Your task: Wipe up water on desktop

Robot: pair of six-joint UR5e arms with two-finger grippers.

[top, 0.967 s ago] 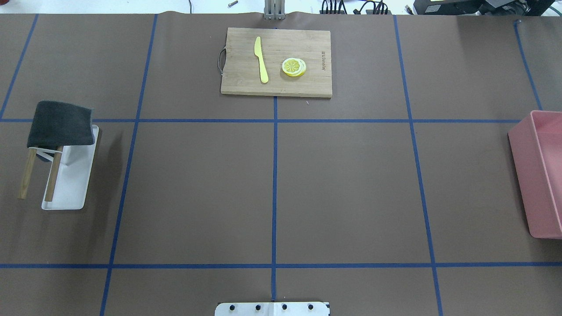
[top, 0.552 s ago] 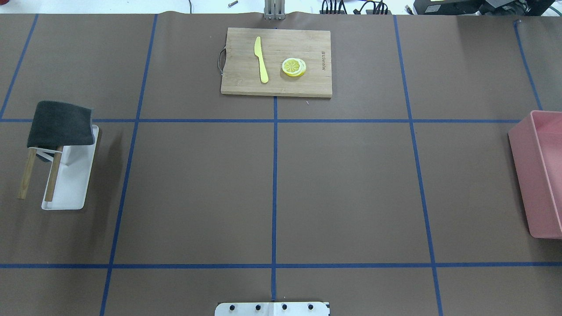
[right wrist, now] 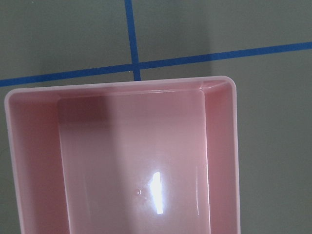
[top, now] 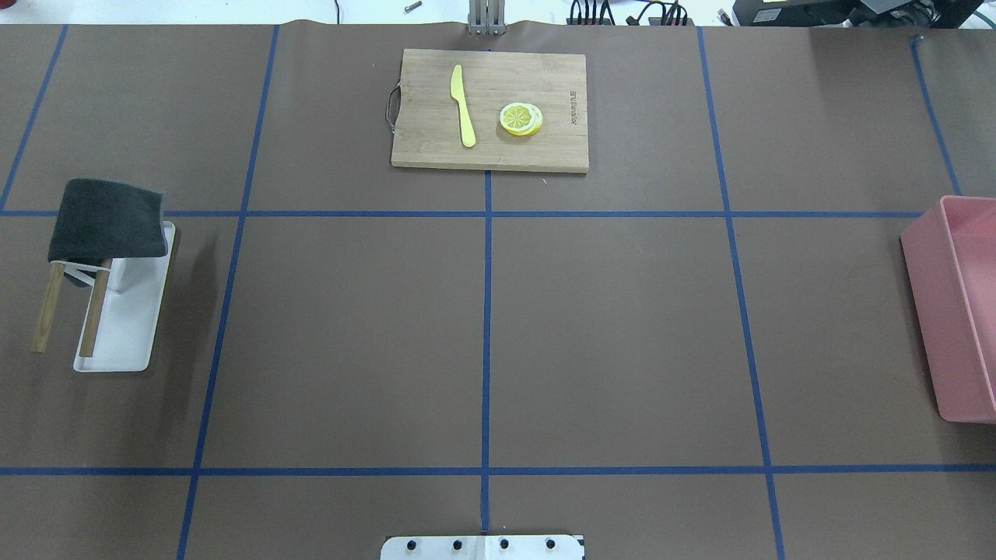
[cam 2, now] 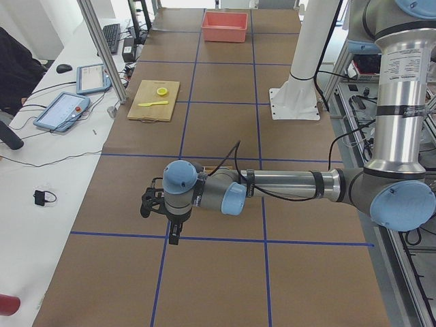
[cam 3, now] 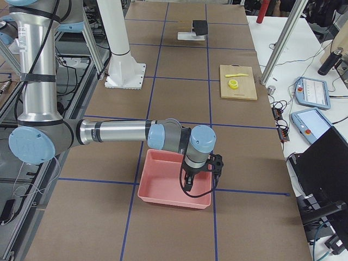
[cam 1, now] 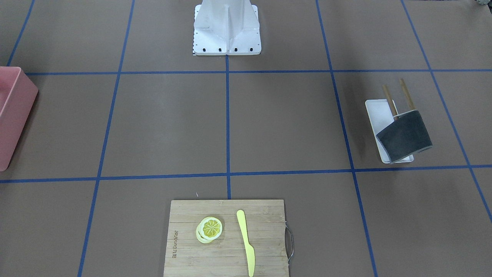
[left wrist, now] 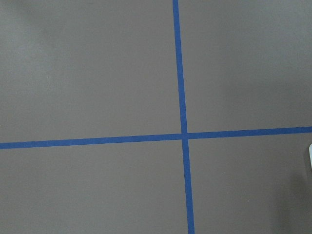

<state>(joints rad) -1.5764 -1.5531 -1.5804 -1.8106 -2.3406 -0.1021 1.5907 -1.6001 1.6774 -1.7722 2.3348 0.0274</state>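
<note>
Desktop: brown surface with a grid of blue tape, filling the overhead view and lying under every item.

Left gripper: seen only from the left end of the table. It points down above the desktop, close to a tape crossing. Its fingers are open. Its wrist camera shows bare desktop and a tape crossing.

Right gripper: seen only from the right end. It points down over the pink bin, which stands at the desktop's right edge. Its fingers are open. Its wrist camera looks into the bin, one end wall and its two corners in frame.

Far centre: board flat on the desktop, bearing a yellow knife and, just beside it but apart, stacked lemon slices.

Left side: white tray holding a rack with two wooden bars. A dark cloth is draped over its top.

Near centre: robot base plate.
</note>
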